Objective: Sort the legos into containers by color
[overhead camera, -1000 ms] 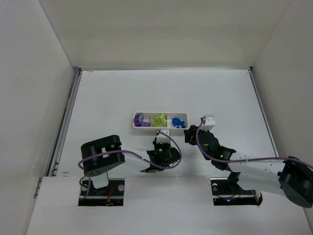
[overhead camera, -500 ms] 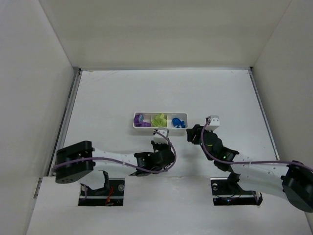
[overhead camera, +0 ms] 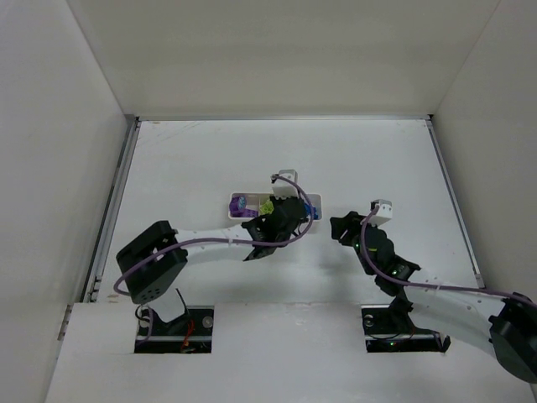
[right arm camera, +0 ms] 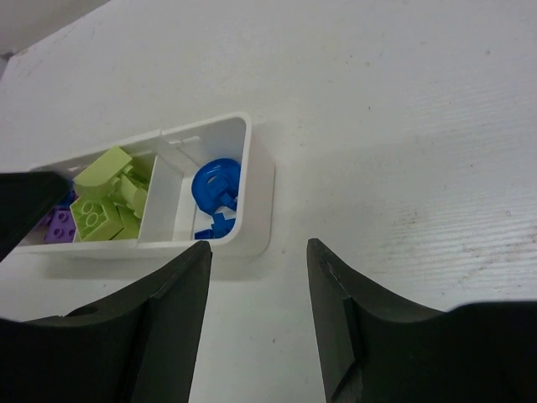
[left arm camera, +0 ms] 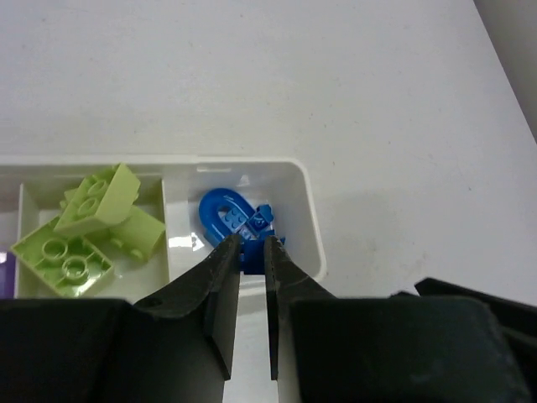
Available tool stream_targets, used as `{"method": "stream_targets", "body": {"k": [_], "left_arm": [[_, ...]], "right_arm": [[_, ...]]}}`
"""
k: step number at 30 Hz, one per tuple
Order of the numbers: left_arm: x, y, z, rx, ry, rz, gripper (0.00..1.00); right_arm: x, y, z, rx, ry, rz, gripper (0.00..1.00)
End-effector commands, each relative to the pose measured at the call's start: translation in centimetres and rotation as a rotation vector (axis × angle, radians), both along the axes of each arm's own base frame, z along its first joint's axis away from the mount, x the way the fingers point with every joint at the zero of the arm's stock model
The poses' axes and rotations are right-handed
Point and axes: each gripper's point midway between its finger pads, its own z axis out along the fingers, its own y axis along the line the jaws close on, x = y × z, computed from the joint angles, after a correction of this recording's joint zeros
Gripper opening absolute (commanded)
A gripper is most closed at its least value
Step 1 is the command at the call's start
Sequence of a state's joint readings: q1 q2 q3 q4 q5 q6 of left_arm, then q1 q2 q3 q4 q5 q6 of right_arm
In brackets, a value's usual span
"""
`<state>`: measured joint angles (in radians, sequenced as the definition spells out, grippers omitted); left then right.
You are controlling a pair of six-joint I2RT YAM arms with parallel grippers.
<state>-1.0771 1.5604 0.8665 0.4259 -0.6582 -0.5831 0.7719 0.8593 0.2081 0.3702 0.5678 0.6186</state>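
While the spread right pincer (right arm camera: 258,248) hovers, the left pincer (left arm camera: 251,245) pinches a blue lego (left arm camera: 251,257) over the tray (left arm camera: 312,220).

Left fingers (left arm camera: 220,294) hang over the tray's (left arm camera: 312,220) blue compartment (left arm camera: 290,208); table (left arm camera: 394,109) beyond lies open.

white tray (left arm camera: 309,210): purple legos (right arm camera: 57,225), lime legos (left arm camera: 88,227), blue legos (left arm camera: 225,211), one compartment each; one blue brick (left arm camera: 251,259) pinched in left hand (left arm camera: 252,248)
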Motion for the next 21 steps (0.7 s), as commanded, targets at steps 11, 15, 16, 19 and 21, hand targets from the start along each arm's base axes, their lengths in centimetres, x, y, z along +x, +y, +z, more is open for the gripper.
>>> {"method": "stream_targets", "body": {"k": [11, 15, 16, 19, 21], "left_arm": [[1.1, -1.7, 0.7, 0.002, -0.002, -0.059, 0.58], [-0.6, 0.3, 1.1, -0.002, -0.006, -0.063, 1.00], [-1.3, 0.8, 1.1, -0.010, -0.007, -0.064, 1.00], [-3.2, 3.1, 0.8, -0.015, -0.014, -0.042, 1.00], [-4.3, 4.8, 0.8, -0.015, -0.023, -0.032, 1.00]], "right_arm": [[0.2, 0.4, 1.1, 0.065, -0.031, 0.010, 0.55], [0.2, 0.3, 1.1, 0.070, -0.032, 0.007, 0.55], [0.2, 0.2, 1.1, 0.070, -0.033, 0.005, 0.56], [0.1, 0.0, 1.2, 0.076, -0.039, -0.003, 0.57], [0.2, -0.1, 1.2, 0.081, -0.040, -0.008, 0.59]]}}
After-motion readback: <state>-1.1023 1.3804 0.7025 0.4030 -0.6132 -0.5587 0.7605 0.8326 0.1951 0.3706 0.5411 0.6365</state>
